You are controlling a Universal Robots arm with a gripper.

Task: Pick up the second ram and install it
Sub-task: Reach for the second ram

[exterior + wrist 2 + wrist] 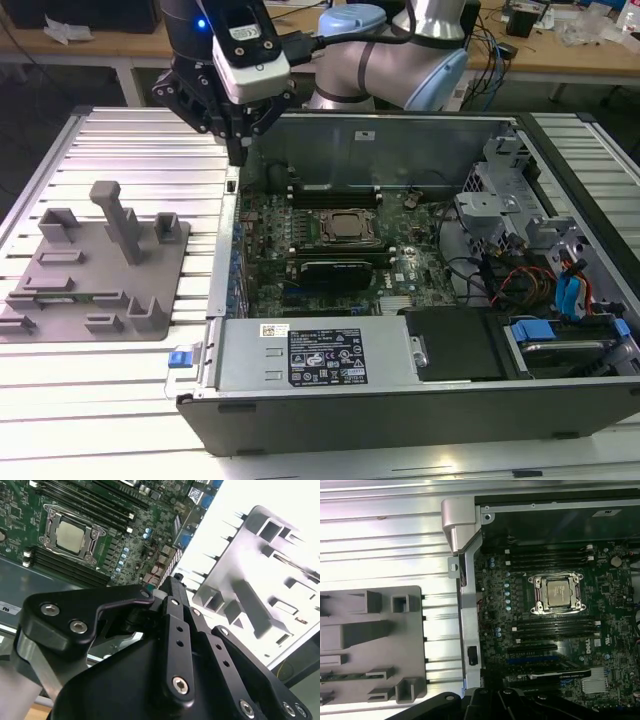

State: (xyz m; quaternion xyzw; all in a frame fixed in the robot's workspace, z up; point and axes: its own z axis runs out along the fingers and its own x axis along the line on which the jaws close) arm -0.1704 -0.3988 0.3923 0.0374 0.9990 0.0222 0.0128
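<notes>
The second ram is a thin green stick lying in a slot of the grey fixture tray, and it shows as a green sliver near the tray's front in the exterior view. My gripper hangs over the open computer case's left wall, at its far corner. It is well behind and to the right of the tray in the exterior view. The fingers look pressed together with nothing between them. Empty dark memory slots run on both sides of the silver processor on the green motherboard.
The case lies open on a slatted aluminium table. A black expansion card sits in front of the processor. The power supply is at the front, with a drive cage and cables on the exterior view's right. Upright pegs rise from the tray.
</notes>
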